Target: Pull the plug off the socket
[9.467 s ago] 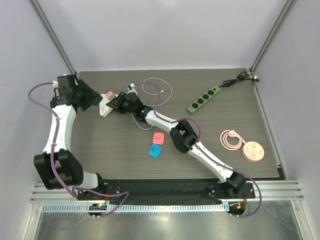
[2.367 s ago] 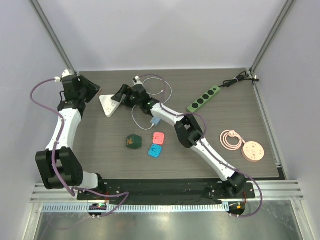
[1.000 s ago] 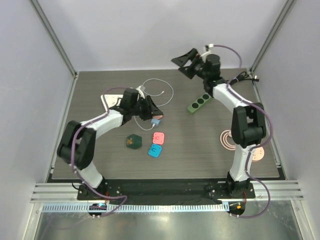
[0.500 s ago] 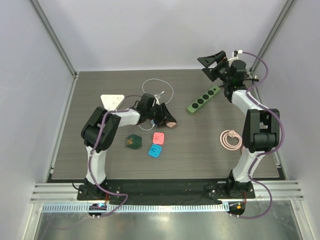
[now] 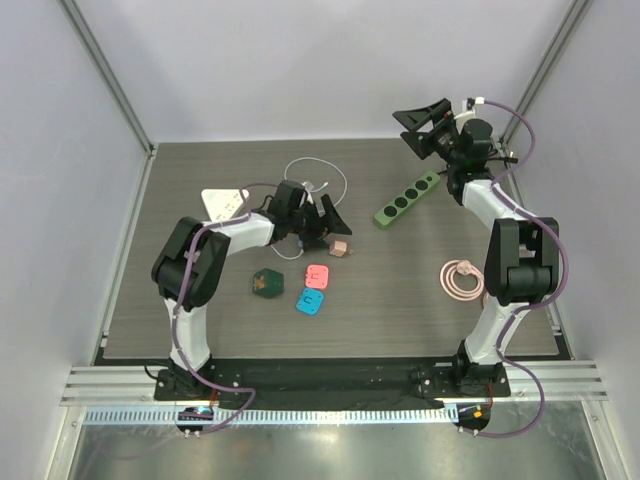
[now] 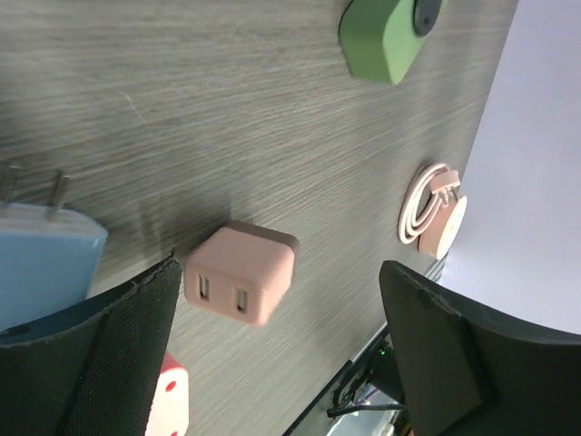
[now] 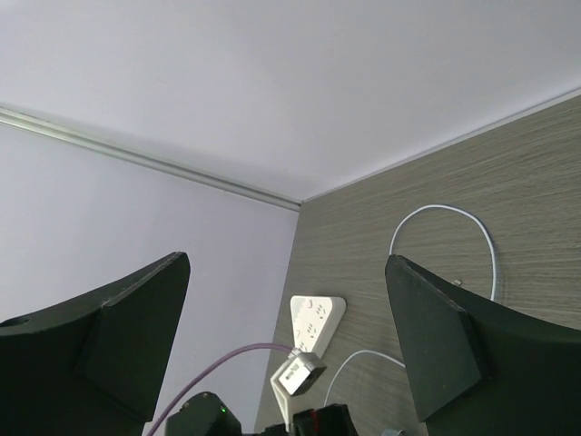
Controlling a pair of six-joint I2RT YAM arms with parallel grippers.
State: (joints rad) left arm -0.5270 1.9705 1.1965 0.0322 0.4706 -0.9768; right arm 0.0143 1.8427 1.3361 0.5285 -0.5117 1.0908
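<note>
The left gripper point(image 5: 325, 228) is being held with its jaws spread and nothing gripped. The pink plug point(image 6: 241, 286) is lying loose on the table point(image 5: 200, 320) at its 4 o'clock, well apart from the white socket point(image 5: 225, 200) at 10 o'clock. The right gripper point(image 5: 420, 125) is being held aloft, jaws spread, empty.

In my left wrist view, the blue charger point(image 6: 41, 263) runs off the left edge and slips under my finger point(image 6: 100, 363), and the green power strip point(image 6: 386, 36) is cut by the top edge. From above, I cannot make out that charger beneath my left tool point(image 5: 325, 225). My right arm point(image 5: 520, 260) hides the round pink socket point(image 6: 447, 227) beside its coiled cable point(image 5: 458, 278).
</note>
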